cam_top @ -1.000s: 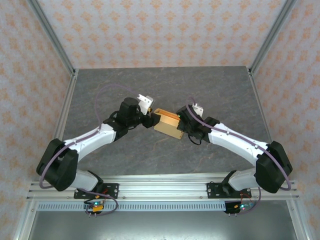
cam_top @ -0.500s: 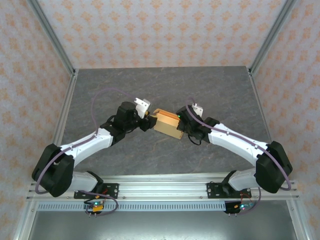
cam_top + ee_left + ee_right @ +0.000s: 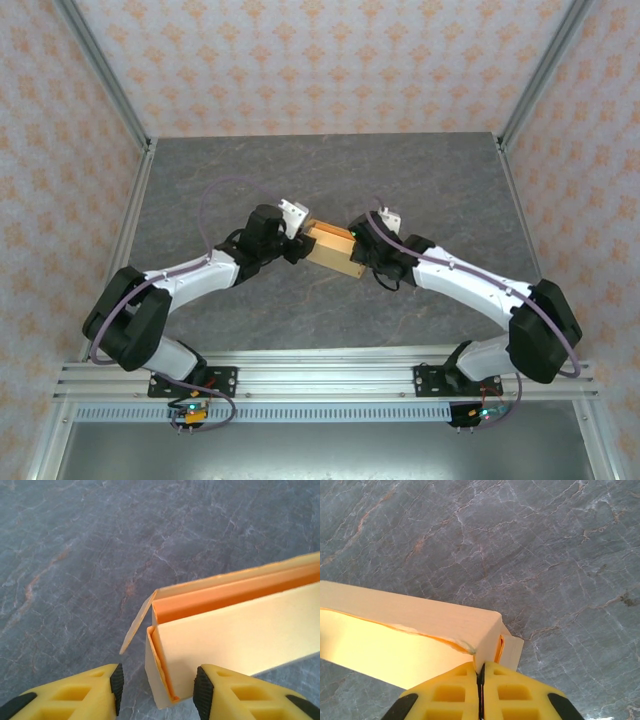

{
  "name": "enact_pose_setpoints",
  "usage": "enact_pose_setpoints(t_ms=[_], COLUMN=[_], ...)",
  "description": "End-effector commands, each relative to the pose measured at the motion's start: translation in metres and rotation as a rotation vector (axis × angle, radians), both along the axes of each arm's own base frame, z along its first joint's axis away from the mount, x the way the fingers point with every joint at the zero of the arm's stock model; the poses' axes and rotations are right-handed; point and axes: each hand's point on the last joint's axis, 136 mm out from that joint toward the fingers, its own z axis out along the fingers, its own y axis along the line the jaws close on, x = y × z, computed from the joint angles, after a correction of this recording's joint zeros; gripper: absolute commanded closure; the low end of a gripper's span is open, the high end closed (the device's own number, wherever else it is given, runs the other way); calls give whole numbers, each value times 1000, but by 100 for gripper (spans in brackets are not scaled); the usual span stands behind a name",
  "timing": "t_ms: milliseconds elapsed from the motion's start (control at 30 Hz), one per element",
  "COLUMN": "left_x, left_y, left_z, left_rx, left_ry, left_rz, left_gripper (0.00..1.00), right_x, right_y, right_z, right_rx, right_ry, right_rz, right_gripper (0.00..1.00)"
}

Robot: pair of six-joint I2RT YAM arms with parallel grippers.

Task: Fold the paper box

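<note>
1. Top view. The paper box (image 3: 333, 250) is near the middle of the bench (image 3: 440, 170), well away from every edge and corner. It is a long tan carton, lying aslant with its open side up. The left gripper (image 3: 301, 245) is at its left end and the right gripper (image 3: 359, 256) at its right end. Both arms reach inward from the near edge.
2. Top view, pincers. Too small to judge either gap. Whether the carton rests on the bench or is lifted, I cannot tell.
3. Left wrist view. The left gripper (image 3: 157, 692) is partly open, yellow fingers (image 3: 95, 692) apart. The near end corner of the paper box (image 3: 235, 635) stands between them. The right-hand pad is just beside the pale outer wall; contact not clear. It is not clamped.
4. Left wrist view, carton. Orange inner face visible along the open top. A thin end flap (image 3: 136, 626) hangs outward, unfolded. Grey veined bench (image 3: 75, 555) beyond.
5. Right wrist view. The right gripper (image 3: 481, 675) is closed to a hairline. An end corner of the paper box (image 3: 410, 630) runs into that seam, so a thin wall is pinched.
6. Right wrist view, carton. A small flap (image 3: 512, 652) sticks out beside the held corner. The top edge looks slightly frayed.
</note>
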Motion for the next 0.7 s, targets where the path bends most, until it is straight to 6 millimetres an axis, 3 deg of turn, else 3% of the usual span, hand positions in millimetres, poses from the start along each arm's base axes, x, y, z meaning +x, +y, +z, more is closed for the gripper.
enact_pose_setpoints(t_ms=[0, 233, 467, 667], left_x=[17, 20, 23, 17], left_y=[-5, -8, -14, -17], left_z=[20, 19, 24, 31], left_rx=[-11, 10, -49, -79], left_ry=[-70, -75, -74, -58], left_rz=[24, -1, -77, -92], left_gripper=[57, 58, 92, 97], right_x=[-8, -8, -6, -5], right_y=[-2, 5, 12, 11], right_z=[-14, -14, -10, -15], right_rx=[-54, -52, -54, -71], right_ry=[50, 60, 68, 77], right_rz=[19, 57, 88, 86], right_gripper=[91, 91, 91, 91])
